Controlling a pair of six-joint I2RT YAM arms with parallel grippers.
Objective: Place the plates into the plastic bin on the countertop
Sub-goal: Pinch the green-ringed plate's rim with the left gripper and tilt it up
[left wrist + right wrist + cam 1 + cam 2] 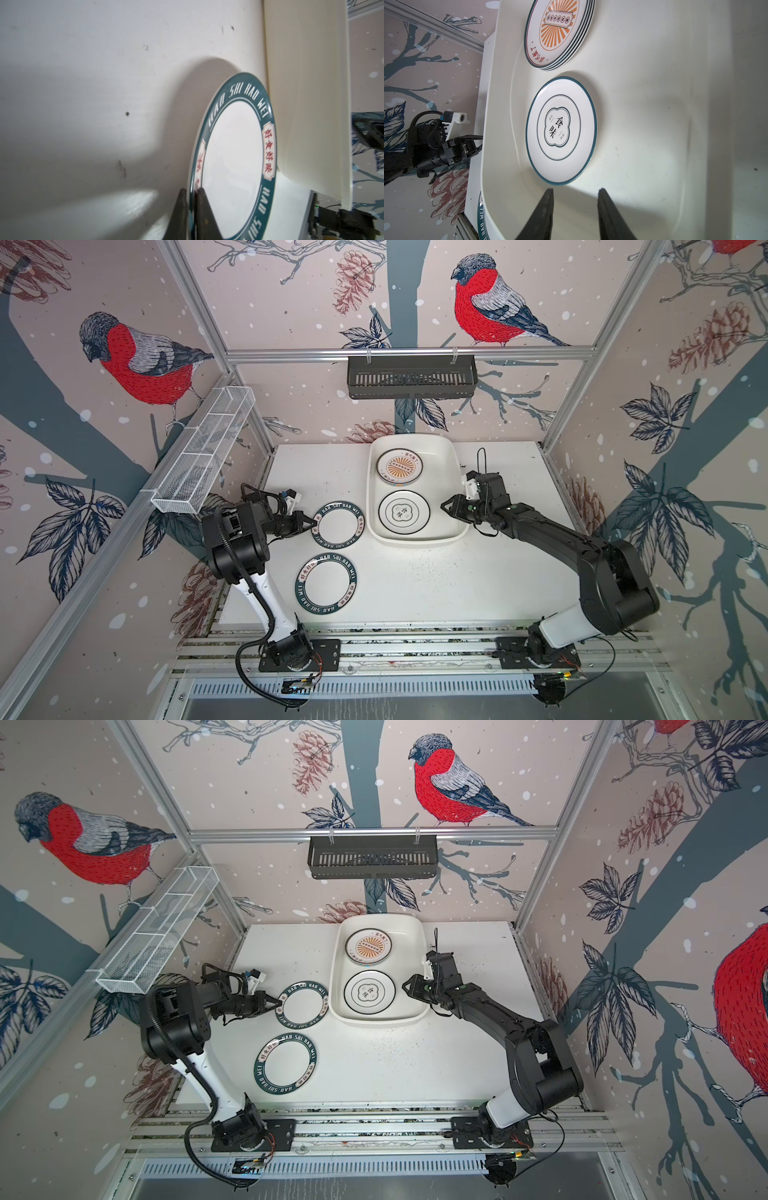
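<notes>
Left hand [312,524] clamps the rim of a lettered-rim plate [338,524] on the counter [415,580], just beside the plastic bin [451,472]; right hand [444,506] hangs empty, jaws apart, at the bin's opposite rim, near the emblem plate [404,512] inside

Sunburst stack [558,31]: only the top face shows; the plates beneath are bare rims, count unsure, one side cropped in the right wrist view.
Held lettered plate [234,158]: near end cropped in the left wrist view; a bit of rim hidden inside the left tool [191,190].
Loose lettered plate [481,218]: just a sliver past the plastic bin [492,104] rim in the right wrist view.
</notes>
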